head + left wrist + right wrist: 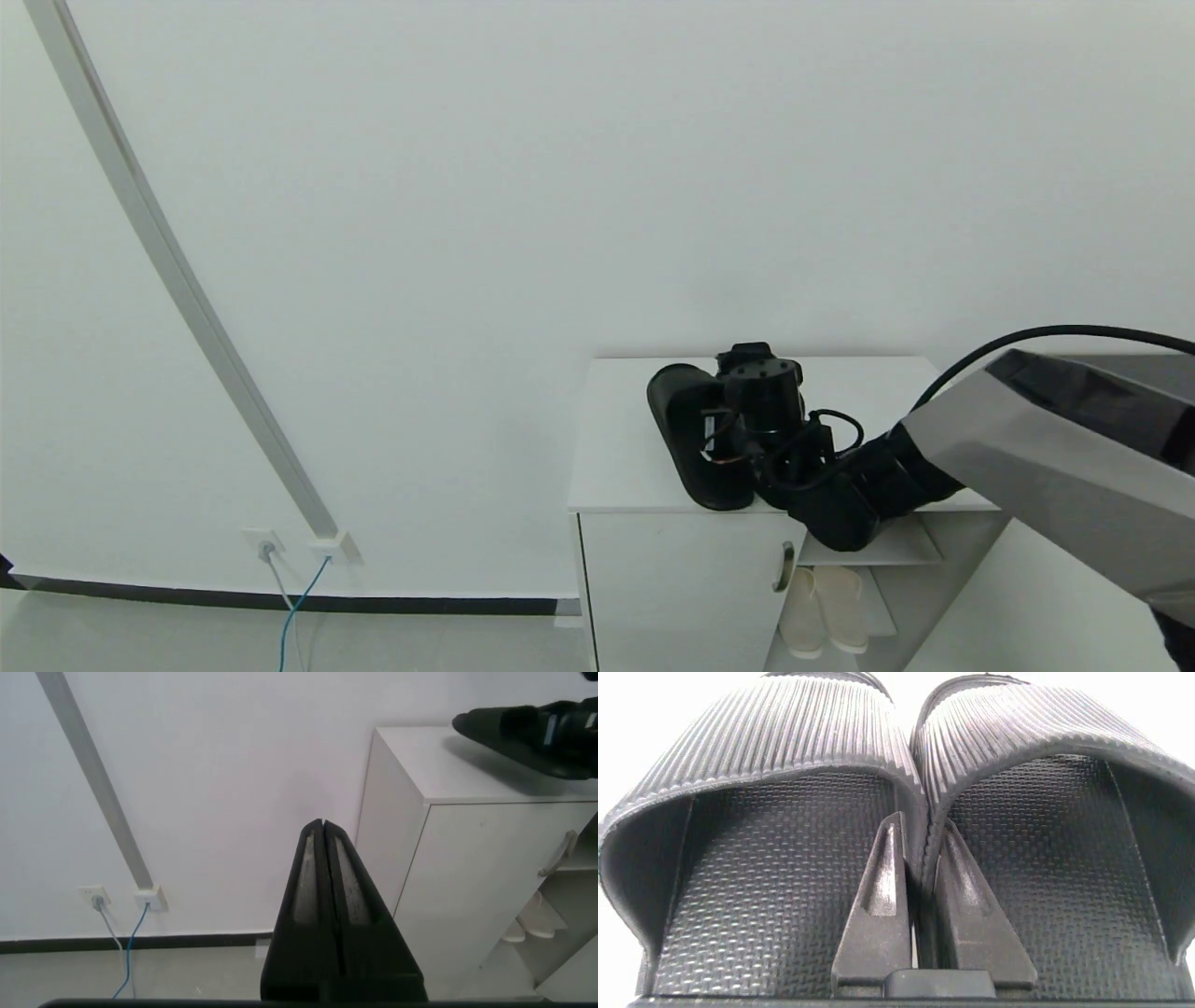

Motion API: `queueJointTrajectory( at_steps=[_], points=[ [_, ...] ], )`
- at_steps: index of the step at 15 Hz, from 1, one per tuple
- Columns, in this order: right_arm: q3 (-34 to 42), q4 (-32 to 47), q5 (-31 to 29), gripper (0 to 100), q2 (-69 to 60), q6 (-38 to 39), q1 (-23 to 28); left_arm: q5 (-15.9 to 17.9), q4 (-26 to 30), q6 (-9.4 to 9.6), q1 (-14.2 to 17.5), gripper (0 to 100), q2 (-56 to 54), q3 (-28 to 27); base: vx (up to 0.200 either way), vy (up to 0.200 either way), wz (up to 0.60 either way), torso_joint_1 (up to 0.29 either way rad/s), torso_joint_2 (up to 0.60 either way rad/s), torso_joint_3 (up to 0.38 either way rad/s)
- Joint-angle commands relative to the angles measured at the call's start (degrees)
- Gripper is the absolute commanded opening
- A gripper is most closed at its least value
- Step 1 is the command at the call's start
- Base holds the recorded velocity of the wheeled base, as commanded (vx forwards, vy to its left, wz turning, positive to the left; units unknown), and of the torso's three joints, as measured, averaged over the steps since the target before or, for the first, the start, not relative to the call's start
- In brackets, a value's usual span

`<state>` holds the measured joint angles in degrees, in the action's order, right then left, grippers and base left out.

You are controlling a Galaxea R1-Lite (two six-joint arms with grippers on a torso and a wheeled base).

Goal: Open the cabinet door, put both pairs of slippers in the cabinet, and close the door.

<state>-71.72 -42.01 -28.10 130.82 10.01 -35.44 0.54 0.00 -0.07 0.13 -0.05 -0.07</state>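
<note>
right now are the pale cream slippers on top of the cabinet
No, the pale cream slippers lie inside the white cabinet.

White wall [597, 168], slanted grey conduit [187, 280], two sockets [262, 540].

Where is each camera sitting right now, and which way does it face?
Head: on the robot's head, facing down at the wall and white cabinet; right arm shows.
Left wrist: left of the cabinet, facing it and the wall; shut left gripper shows.
Right wrist: above the cabinet top, facing into the black slippers; right gripper pinches their adjoining straps.
Shared: head and left wrist both show the white slippers inside.
</note>
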Motion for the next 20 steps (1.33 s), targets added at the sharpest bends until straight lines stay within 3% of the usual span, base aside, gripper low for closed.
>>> queueJointTrajectory(
  at_steps=[1,6,10,12,20],
  points=[
    [7.91,-0.18,1.82,0,-9.70,-0.08,-2.09,-0.01,0.00,-0.01,0.04,0,0.05,-0.01,0.000,0.000,0.00,0.000,0.00,0.000],
    [28.65,-6.77,14.74,0,-23.68,-2.63,-6.31,-0.01,0.00,-0.01,0.04,0,0.05,-0.01,0.000,0.000,0.00,0.000,0.00,0.000],
    [41.66,-24.35,18.87,0,-24.38,-12.73,-7.10,-0.01,0.00,0.16,0.04,0,0.05,0.07,0.000,0.000,0.00,0.000,0.00,0.000],
    [42.98,-28.04,18.96,0,-23.85,-16.51,-6.66,-0.01,0.00,0.16,0.04,0,0.05,0.07,0.000,0.000,0.00,0.000,0.00,0.000],
    [42.63,-28.13,18.87,0,-23.85,-16.78,-5.52,-0.01,0.00,-0.01,0.04,0,0.05,0.07,0.000,0.000,0.00,0.000,0.00,0.000]
  ],
)
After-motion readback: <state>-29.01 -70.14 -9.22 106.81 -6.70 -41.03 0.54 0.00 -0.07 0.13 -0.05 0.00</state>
